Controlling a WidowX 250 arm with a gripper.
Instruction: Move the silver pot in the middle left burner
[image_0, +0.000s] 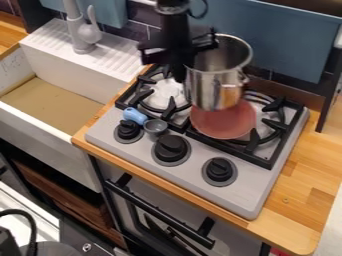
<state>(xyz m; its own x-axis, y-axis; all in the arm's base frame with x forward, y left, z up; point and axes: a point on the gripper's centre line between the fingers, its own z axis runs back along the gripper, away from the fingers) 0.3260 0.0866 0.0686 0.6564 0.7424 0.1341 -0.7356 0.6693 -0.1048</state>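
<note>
The black gripper (179, 71) hangs over the upper middle of the stove, right up against the left side of the silver pot (214, 85). The pot is upright and deep, with a small handle on its right side. Its lower part overlaps the view of the pink-red plate (226, 122) on the right burner. Whether the pot's base touches anything is hard to tell. The left burner (163, 94), with a white centre and black grates, lies left of the pot, partly behind the gripper.
A small grey cup (155, 127) with a blue handle (135, 116) lies at the left burner's front edge. Three black knobs (171, 149) line the stove front. The white sink (73, 119) and grey tap (81, 35) are left; wooden counter (307, 175) is right.
</note>
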